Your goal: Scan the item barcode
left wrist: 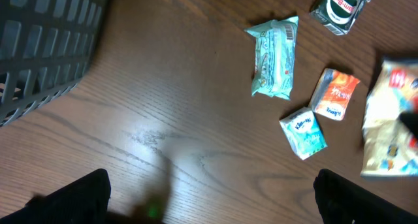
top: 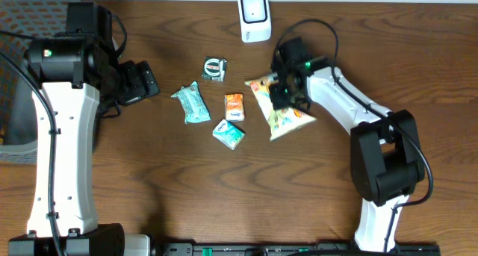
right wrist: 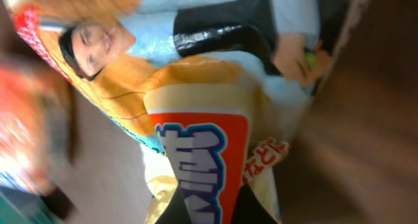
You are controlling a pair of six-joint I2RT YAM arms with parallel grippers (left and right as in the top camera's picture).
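Observation:
A yellow and orange snack bag (top: 287, 114) lies on the wooden table, right of centre. My right gripper (top: 282, 92) is down on its upper half. In the right wrist view the bag (right wrist: 196, 87) fills the frame and my right gripper (right wrist: 206, 211) is shut on it, a fold of the bag pinched between the dark fingers (right wrist: 251, 212). The white barcode scanner (top: 255, 17) stands at the back edge. My left gripper (top: 146, 80) hovers open over bare wood at the left, its fingers (left wrist: 72, 198) wide apart with nothing between them.
Small packets lie in the middle: a black one (top: 215, 68), a teal one (top: 191, 103), an orange one (top: 234, 107) and a tissue pack (top: 228, 133). A dark mesh basket (top: 22, 77) sits at the far left edge.

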